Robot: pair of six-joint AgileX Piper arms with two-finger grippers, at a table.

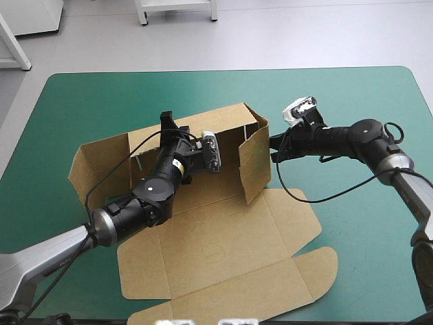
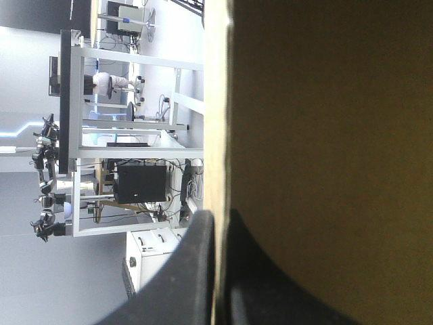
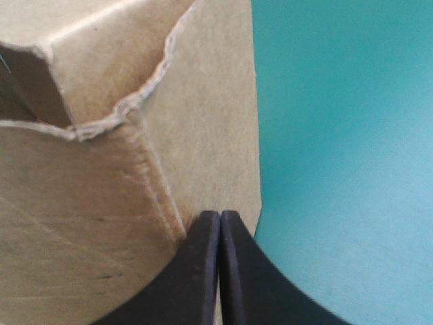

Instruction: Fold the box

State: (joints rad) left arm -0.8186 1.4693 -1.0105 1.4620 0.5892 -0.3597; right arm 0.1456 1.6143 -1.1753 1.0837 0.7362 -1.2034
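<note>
The brown box [image 1: 223, 244] lies partly set up in the middle of the table. Its back wall [image 1: 216, 120] and right side wall [image 1: 254, 162] stand raised, and the lid part lies flat toward the near edge. My left gripper [image 1: 167, 123] reaches over the back wall's top edge and is shut on it. In the left wrist view the board [image 2: 325, 135] runs edge-on between the fingers of that gripper [image 2: 218, 215]. My right gripper [image 1: 272, 143] is shut. Its tips rest against the outer face of the right side wall [image 3: 135, 203], close to the wall's free corner, in that gripper's own view [image 3: 220, 217].
A side flap [image 1: 101, 166] slopes out at the box's left. Rounded lid tabs [image 1: 318, 267] reach toward the near right. Bare teal-green cover [image 1: 365, 223] lies right of the box and along the far edge.
</note>
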